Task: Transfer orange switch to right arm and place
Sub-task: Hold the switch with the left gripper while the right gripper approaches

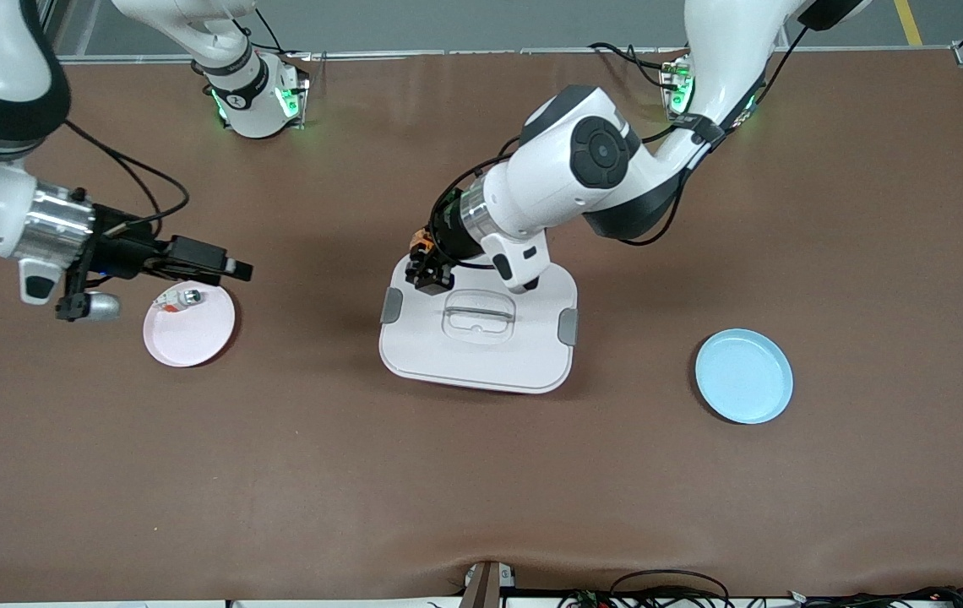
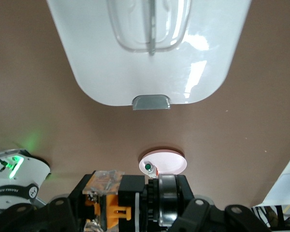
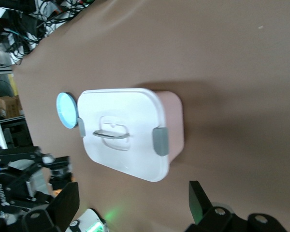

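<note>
My left gripper (image 1: 429,272) is shut on the orange switch (image 1: 421,243) and holds it in the air over the corner of the white lidded box (image 1: 481,346) that faces the robots' bases. In the left wrist view the switch (image 2: 111,208) shows a black body with orange parts and a metal ring, clamped between the jaws. My right gripper (image 1: 232,268) is open and empty over the edge of the pink plate (image 1: 194,338). In the right wrist view its fingers (image 3: 67,203) stand wide apart.
A tiny silvery-white part (image 1: 182,298) lies on the pink plate, which also shows in the left wrist view (image 2: 169,162). A light blue plate (image 1: 743,376) sits toward the left arm's end of the table. The box has grey latches (image 1: 391,305).
</note>
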Available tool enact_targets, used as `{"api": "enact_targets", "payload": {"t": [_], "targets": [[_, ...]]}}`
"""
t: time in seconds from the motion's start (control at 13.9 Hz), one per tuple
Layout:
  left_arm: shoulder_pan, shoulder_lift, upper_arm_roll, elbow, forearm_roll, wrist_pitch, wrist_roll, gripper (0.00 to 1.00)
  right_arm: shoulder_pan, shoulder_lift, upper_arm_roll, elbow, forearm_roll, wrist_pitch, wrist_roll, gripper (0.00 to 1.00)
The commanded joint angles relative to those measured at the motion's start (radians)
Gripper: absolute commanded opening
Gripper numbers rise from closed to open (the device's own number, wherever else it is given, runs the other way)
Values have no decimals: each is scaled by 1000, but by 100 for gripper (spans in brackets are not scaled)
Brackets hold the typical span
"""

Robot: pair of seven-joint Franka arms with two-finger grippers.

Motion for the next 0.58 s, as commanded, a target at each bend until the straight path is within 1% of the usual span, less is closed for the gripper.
{"api": "enact_targets", "payload": {"t": [0.0, 0.22, 0.36, 0.5], "targets": [[-33, 26, 4, 34, -19, -5, -63, 0, 30, -81, -6, -104, 68, 53, -7, 100], [-49, 52, 5, 46, -21, 5, -91, 0, 73, -122, -6, -187, 108, 124, -10, 100], [-54, 73, 5, 76, -21, 8, -117, 0, 101, -139, -6, -219, 136, 137, -10, 100], [-60, 79, 5, 81, -21, 29, -132, 0, 124, -148, -6, -252, 177, 139, -9, 100]]}}
